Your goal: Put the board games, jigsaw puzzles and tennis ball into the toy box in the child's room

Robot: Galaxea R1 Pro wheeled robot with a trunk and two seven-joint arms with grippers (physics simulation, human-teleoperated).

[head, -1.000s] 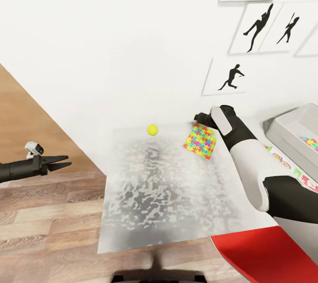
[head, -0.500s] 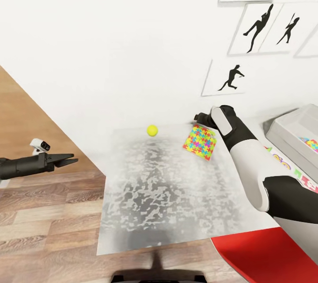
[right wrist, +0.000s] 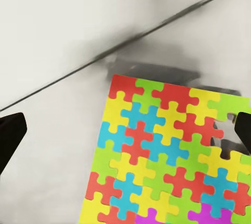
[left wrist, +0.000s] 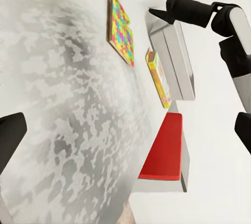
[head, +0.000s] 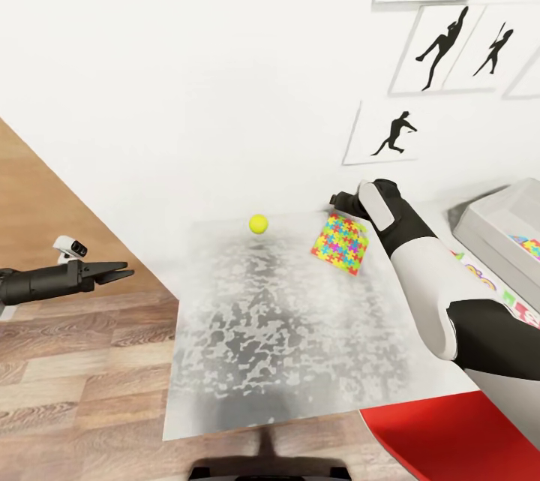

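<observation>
The left gripper (head: 120,272) is hovering off the white mottled counter (head: 285,338) edge, jaws slightly spread and empty. Farther in, the right gripper (left wrist: 157,1) is poising, jaws spread, just beyond the far edge of the thin multicolour puzzle-patterned square (head: 342,242), making it the nearer arm. The small yellow-green tennis ball (head: 259,223) is lying well apart, near the wall.

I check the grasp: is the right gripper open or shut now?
Open. The right gripper has its fingers spread above the jigsaw puzzle, holding nothing.

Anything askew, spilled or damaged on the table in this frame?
Nothing spilled or damaged. The jigsaw puzzle lies flat but rotated skew to the table edges, beneath the open right gripper. The tennis ball sits alone near the wall.
</observation>
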